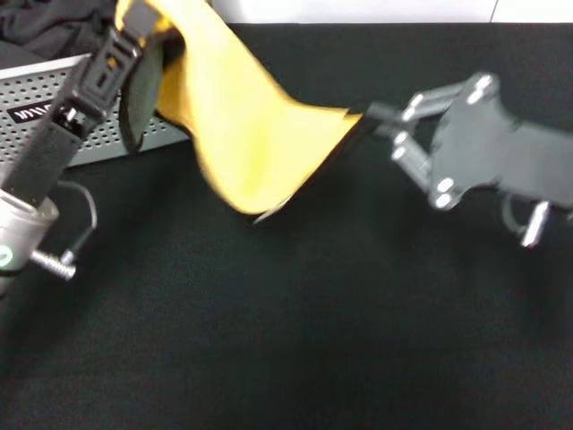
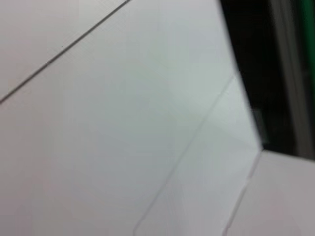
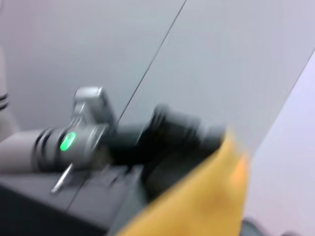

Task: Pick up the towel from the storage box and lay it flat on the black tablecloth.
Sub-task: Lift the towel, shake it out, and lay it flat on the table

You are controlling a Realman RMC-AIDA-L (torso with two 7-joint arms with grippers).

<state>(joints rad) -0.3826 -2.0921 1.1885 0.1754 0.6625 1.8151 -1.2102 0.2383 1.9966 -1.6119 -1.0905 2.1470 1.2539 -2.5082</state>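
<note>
You have the towel (image 1: 237,125) stretched in the air between both grippers, near the bench's far left corner. The left gripper (image 1: 134,27) pinches its top corner above the storage box (image 1: 98,116), and the right gripper (image 1: 372,115) pinches the opposite corner, so the towel can spread flat over the black tablecloth (image 1: 295,331).

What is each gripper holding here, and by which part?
Both hold the towel: left gripper at its upper corner, right gripper at the opposite black-hemmed corner, stretched above the black tablecloth.

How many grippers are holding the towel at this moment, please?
2: the left gripper pinches the towel at its top corner above the storage box; the right gripper holds its opposite corner over the black tablecloth.
</note>
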